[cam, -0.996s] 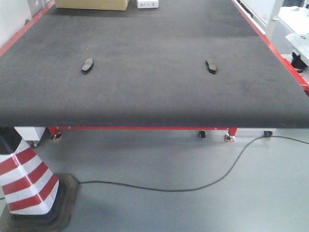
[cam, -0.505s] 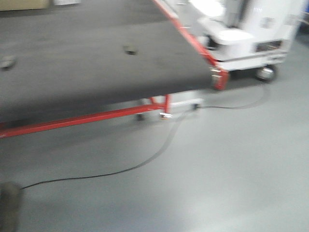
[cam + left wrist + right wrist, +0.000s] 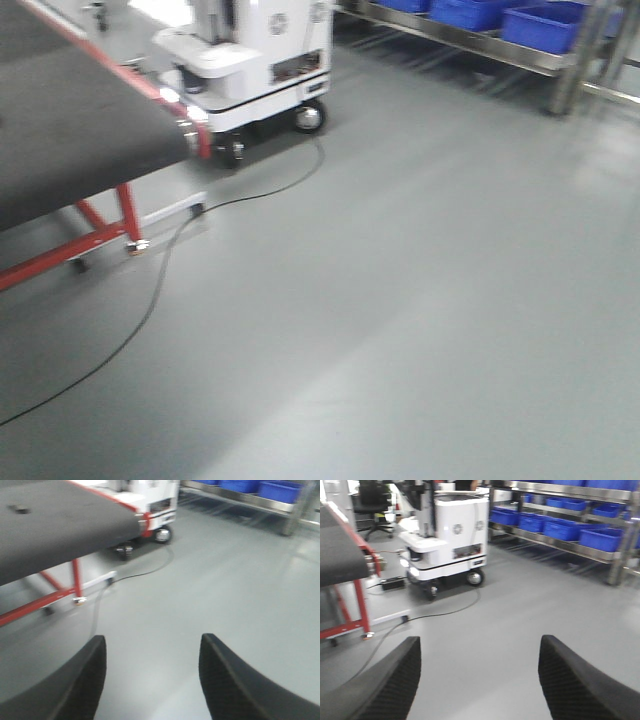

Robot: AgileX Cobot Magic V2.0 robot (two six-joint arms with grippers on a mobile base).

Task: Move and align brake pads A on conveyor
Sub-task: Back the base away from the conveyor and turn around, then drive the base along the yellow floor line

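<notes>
- The left gripper (image 3: 152, 680) and right gripper (image 3: 480, 680) are both spread wide with nothing in them, just grey floor underneath.
- A black cable (image 3: 160, 290) snakes over the floor by the red frame. I reckon the base could snag it rolling back in.
- The conveyor (image 3: 60, 525) sits upper left in every view, well apart from both grippers.
- The left wrist view catches the belt top, with a dark smudge that's probably one of the brake pads A (image 3: 21, 509). It's too blurry to swear to, and the front view shows none.
- The white cart (image 3: 450, 530) by the belt corner looks like a bump risk.
- The blue bins (image 3: 560, 527) show best from the right wrist.
</notes>
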